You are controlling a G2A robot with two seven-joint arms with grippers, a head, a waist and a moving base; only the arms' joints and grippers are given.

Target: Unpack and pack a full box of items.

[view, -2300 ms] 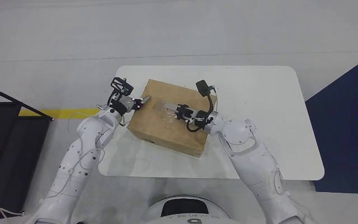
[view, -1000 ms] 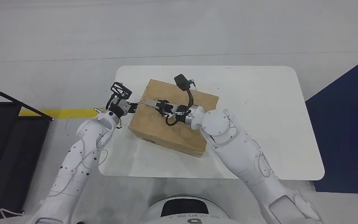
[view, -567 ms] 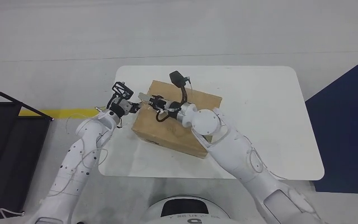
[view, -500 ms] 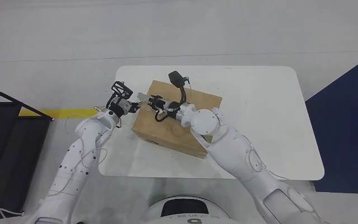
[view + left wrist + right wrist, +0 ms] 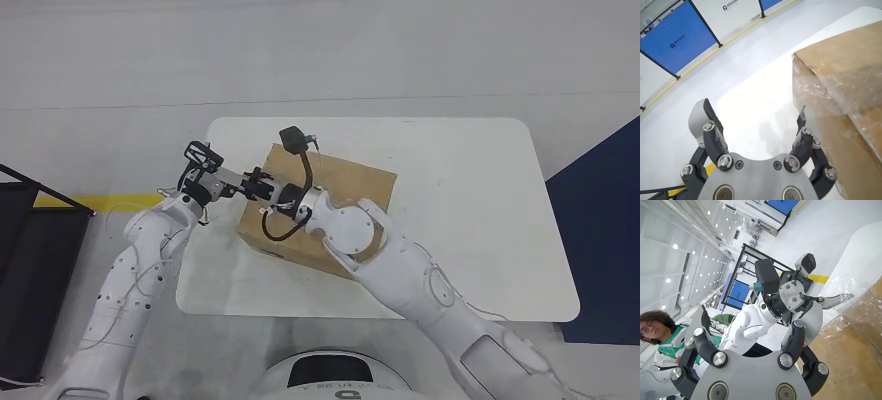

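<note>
1. The white table [image 5: 470, 200] has rounded corners and carries the one box on its left half.
2. The cardboard box [image 5: 355, 180] is plain brown, closed on top, and sits askew to the table's edges, with one corner close to the table's left rim.
3. The right arm lies across the box top. The right gripper [image 5: 258, 187] is over the middle of the box's left edge. In its wrist view the right gripper [image 5: 751, 321] has its fingers spread apart with nothing between them.
4. The left gripper [image 5: 222, 183] hangs just off that same edge, over bare table. In its wrist view the left gripper [image 5: 755, 115] is spread wide and holds nothing. One ribbed fingertip [image 5: 801, 115] lies against the taped side of the box [image 5: 848, 56], while the other stands clear of it.
5. Clear packing tape [image 5: 829, 91] wraps this edge and runs along the seam, wrinkled and shiny, with a loose film edge standing off the cardboard [image 5: 846, 289].
6. Blue partition panels [image 5: 677, 43] stand on the floor beyond.
</note>
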